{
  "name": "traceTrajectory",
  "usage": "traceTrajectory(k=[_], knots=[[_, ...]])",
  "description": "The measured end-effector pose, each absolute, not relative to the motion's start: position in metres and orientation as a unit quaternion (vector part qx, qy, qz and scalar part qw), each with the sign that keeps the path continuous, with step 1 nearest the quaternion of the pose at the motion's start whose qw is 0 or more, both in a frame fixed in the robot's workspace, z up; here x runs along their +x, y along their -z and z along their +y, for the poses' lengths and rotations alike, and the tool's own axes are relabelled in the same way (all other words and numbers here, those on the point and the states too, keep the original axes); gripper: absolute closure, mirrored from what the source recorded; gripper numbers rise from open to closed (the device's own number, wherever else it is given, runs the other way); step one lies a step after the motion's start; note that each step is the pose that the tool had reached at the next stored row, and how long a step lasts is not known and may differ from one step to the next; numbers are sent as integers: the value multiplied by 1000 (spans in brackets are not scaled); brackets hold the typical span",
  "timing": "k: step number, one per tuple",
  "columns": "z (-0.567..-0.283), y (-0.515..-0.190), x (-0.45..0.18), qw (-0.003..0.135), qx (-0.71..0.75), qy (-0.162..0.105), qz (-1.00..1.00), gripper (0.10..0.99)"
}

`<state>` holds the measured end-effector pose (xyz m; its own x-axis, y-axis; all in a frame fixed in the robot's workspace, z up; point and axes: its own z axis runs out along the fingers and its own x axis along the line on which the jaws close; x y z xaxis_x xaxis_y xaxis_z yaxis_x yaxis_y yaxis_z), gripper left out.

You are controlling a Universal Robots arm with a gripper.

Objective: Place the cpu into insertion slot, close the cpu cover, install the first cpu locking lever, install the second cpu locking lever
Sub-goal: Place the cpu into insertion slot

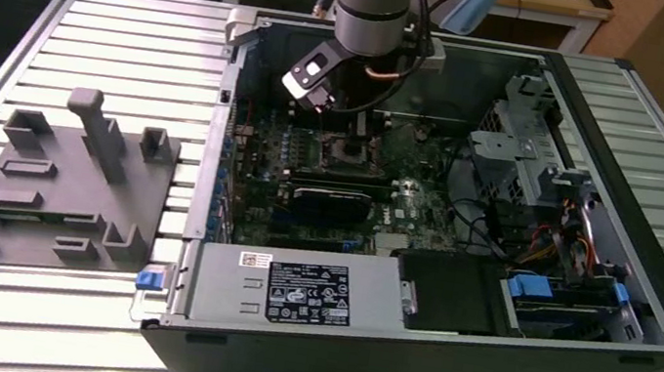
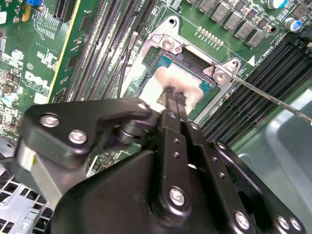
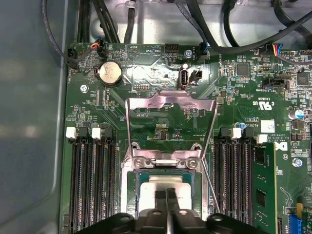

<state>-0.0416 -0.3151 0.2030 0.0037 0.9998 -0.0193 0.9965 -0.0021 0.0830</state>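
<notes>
While the cpu [image 3: 148, 192] is seated in the slot [image 3: 130, 190], the end effector [image 2: 173, 92] is held closed and empty at its top; the cover [image 3: 170, 105] is left raised, and a lever [image 2: 273, 97] is unlatched.

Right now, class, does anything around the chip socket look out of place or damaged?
Nothing looks damaged. The chip lies squarely in its socket, under the gripper. The metal cover is swung back open over the board, and a thin lever sticks out unlatched.
</notes>
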Motion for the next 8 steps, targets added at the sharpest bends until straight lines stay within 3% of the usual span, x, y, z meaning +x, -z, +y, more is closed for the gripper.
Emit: traceTrajectory(k=[8], knots=[[-315,-203,-42,36,708,-23,705,980]])
